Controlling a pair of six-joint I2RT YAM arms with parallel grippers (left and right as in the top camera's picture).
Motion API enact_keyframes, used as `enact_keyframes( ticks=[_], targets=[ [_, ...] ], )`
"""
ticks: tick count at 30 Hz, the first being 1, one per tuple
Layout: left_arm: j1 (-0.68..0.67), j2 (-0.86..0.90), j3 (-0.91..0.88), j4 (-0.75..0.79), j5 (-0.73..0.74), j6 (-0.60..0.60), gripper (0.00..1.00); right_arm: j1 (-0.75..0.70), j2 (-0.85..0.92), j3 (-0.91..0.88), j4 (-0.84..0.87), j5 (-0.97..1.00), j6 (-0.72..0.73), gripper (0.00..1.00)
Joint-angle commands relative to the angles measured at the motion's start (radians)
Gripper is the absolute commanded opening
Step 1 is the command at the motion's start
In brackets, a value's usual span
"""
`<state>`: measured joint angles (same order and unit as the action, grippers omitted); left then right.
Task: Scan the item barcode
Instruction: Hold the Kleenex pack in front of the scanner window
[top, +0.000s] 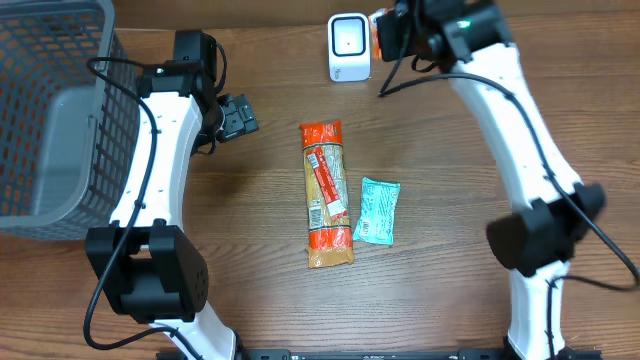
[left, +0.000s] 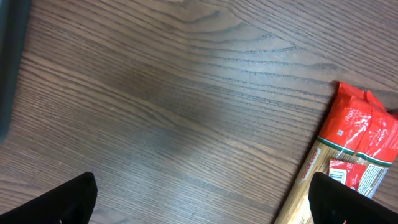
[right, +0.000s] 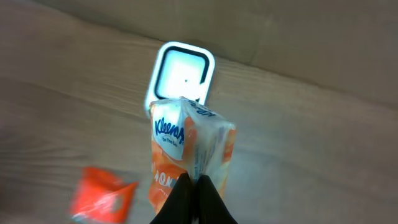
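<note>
At twelve o'clock on the wooden table (top: 440, 290), near its far edge, stands the white scanner (top: 349, 47). The right gripper (right: 196, 198) holds the orange Kleenex pack (right: 186, 146) close by it, fingers pinched tight on the pack's lower end. From the wrist, the pack overlaps the scanner's near rim; whether they touch cannot be told. Around the table's middle lies a long orange pasta packet (top: 327, 195), with a small teal packet (top: 377, 212) just beside it at three o'clock, both well apart from the scanner. The left gripper (top: 237, 117) hovers at ten o'clock from the pasta packet, fingers spread wide with nothing between them. A grey mesh basket (top: 60, 40) fills the nine o'clock edge, close beside the left arm. Bare wood lies between pasta packet and scanner, and along the six o'clock side.
</note>
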<state>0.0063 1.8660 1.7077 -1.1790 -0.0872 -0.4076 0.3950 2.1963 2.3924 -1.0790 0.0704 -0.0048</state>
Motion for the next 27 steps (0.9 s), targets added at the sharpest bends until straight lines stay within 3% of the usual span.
enact_keyframes(
  ticks=[1,6,16,21,27],
  targets=[
    [-0.007,-0.023,0.016,0.002,-0.001,0.019,1.0,0.02,0.085,0.015,0.083,0.064,-0.206,0.04],
    [-0.007,-0.023,0.016,0.002,-0.001,0.019,1.0,0.037,0.179,0.015,0.2,0.074,-0.33,0.04],
    [-0.007,-0.023,0.016,0.002,-0.001,0.019,1.0,0.108,0.301,0.015,0.491,0.416,-0.683,0.04],
    [-0.007,-0.023,0.016,0.002,-0.001,0.019,1.0,0.137,0.333,0.015,0.569,0.459,-0.807,0.04],
    [-0.007,-0.023,0.016,0.002,-0.001,0.019,1.0,0.139,0.366,-0.003,0.584,0.46,-0.819,0.04]
  ],
)
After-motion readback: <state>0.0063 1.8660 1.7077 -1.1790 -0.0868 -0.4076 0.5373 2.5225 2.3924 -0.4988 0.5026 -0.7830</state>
